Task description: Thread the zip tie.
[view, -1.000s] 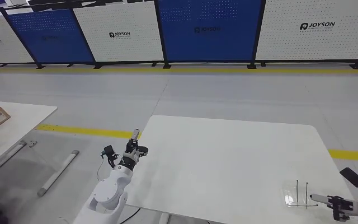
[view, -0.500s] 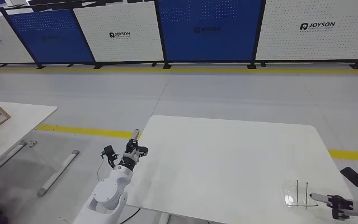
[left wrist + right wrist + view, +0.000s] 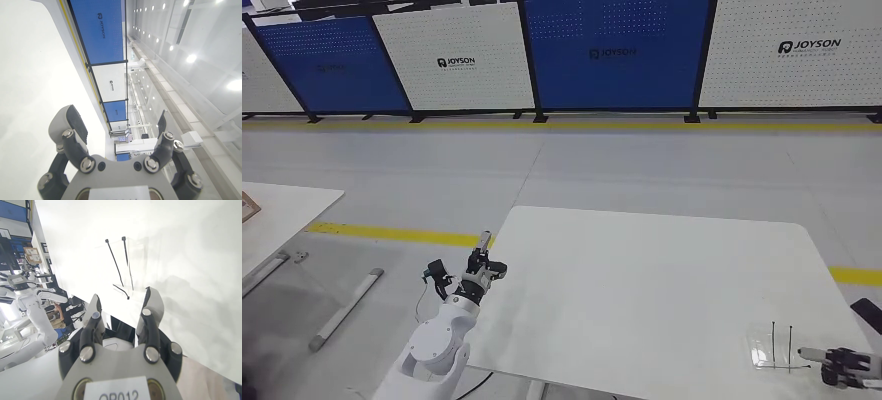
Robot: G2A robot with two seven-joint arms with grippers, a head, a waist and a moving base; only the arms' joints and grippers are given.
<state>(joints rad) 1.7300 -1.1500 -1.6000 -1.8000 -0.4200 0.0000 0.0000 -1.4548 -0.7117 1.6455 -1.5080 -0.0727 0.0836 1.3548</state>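
Two long black zip ties (image 3: 115, 262) lie side by side on the white table (image 3: 642, 290) near its front right corner, and a third, shorter zip tie (image 3: 121, 290) lies across their tail ends. From above they show as thin dark lines (image 3: 790, 345). My right gripper (image 3: 122, 296) is open just short of the crosswise tie, with nothing between its fingers; in the top view it sits at the table's front right edge (image 3: 817, 356). My left gripper (image 3: 119, 121) is open and empty, held at the table's left edge (image 3: 482, 248), pointing away from the ties.
The ties rest on a clear plastic sheet or tray (image 3: 140, 249) that is barely visible against the table. The wide white tabletop stretches between the two arms. Another white table (image 3: 282, 210) stands off to the left across the floor.
The right gripper has shifted slightly at the table's front right corner. The left arm has not moved, and the zip ties lie as before.
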